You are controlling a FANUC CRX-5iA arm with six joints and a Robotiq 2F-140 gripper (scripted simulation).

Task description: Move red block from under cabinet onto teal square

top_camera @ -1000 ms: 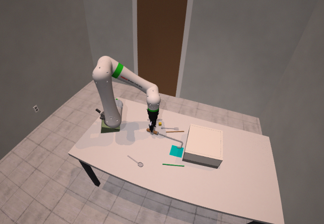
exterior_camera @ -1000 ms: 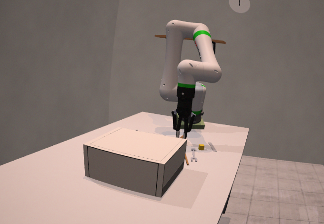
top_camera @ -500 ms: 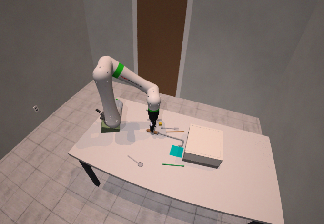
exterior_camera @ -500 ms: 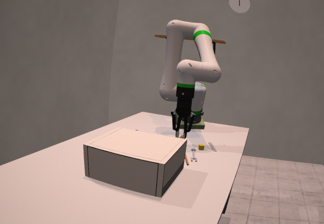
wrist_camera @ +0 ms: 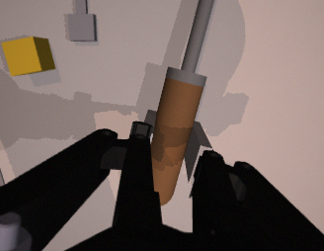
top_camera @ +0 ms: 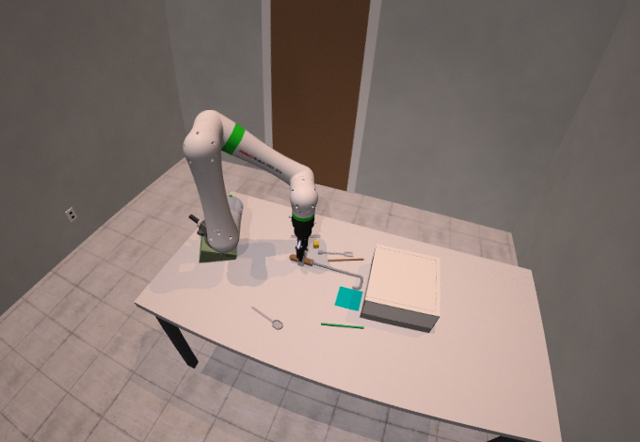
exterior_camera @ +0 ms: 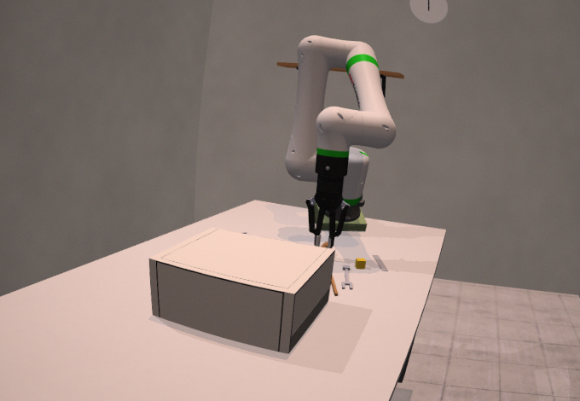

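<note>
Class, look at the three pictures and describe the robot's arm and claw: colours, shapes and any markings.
The arm is glossy white, built of rounded tubular links with bulbous joints dotted by small dark screw holes. Bright green bands ring the joints, and small red lettering runs along the forearm. It stands on an olive-green base block. The claw is black, with two slim linked fingers. No loose cables show.

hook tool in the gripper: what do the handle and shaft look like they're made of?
Handle: looks like wood, matte orange-brown, though painted plastic is possible. Shaft: likely metal, plain grey, thin, hooked at the far end. The gripper is shut on the handle.
</note>
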